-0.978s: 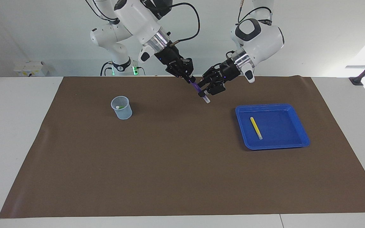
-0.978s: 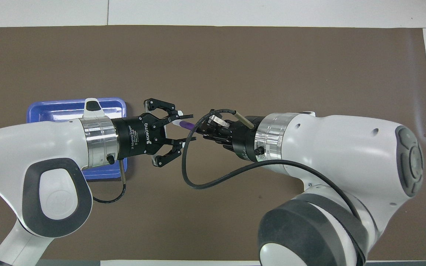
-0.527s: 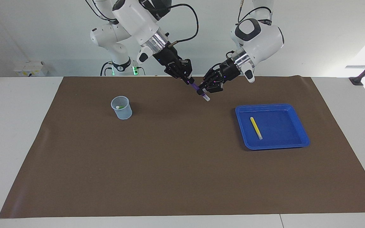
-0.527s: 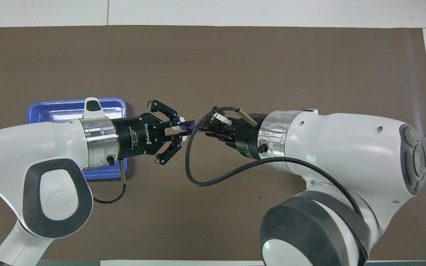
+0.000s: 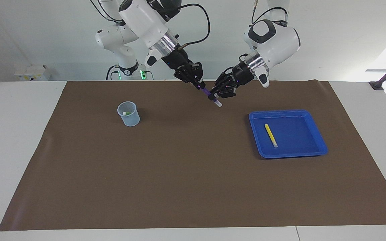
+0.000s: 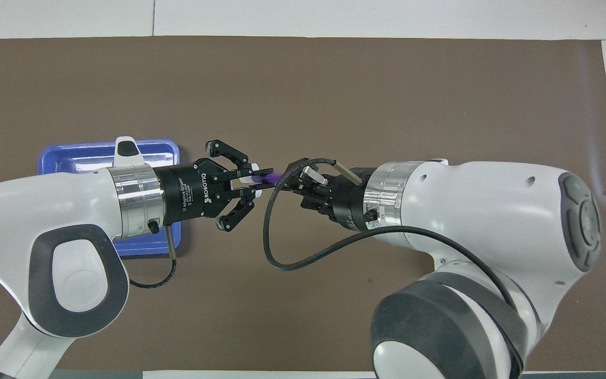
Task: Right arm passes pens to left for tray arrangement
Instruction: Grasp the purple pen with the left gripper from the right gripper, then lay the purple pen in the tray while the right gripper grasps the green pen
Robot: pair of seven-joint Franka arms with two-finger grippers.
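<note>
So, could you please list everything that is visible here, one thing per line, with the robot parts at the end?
Purple pen: one, purple with a pale tip, in the air over the mat, tilted, held by the left gripper.
Yellow pen: one, yellow, lying in the tray.
Tray: one, bright blue, on the mat toward the left arm's end of the table.
Cup: one, clear plastic, upright on the mat toward the right arm's end; something small, pale and green, is inside.
Mat: one, brown, covering most of the white table.
Right gripper: one, black, letting go of the upper part of the purple pen.
Left gripper: one, black, closed on the pen's lower part near the pale tip.
</note>
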